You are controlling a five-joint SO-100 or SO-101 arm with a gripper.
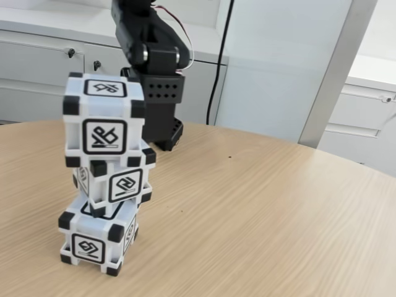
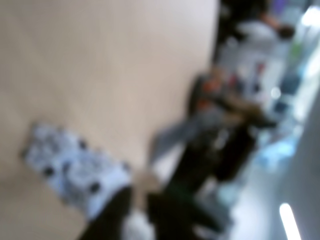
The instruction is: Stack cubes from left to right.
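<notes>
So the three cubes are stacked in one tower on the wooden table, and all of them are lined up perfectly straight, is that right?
Not quite. The fixed view shows three cubes in one tower on the wooden table, but not lined up: the middle cube is twisted and shifted against the bottom cube, and the top cube overhangs.

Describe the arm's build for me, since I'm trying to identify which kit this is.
In the fixed view the arm is all black, made of blocky, boxy segments. One lower block carries a grid of small round holes. Thin red and white wires loop out beside the upper segment, near a thicker black cable hanging behind. The wrist view is too blurred to show the gripper's form.
</notes>
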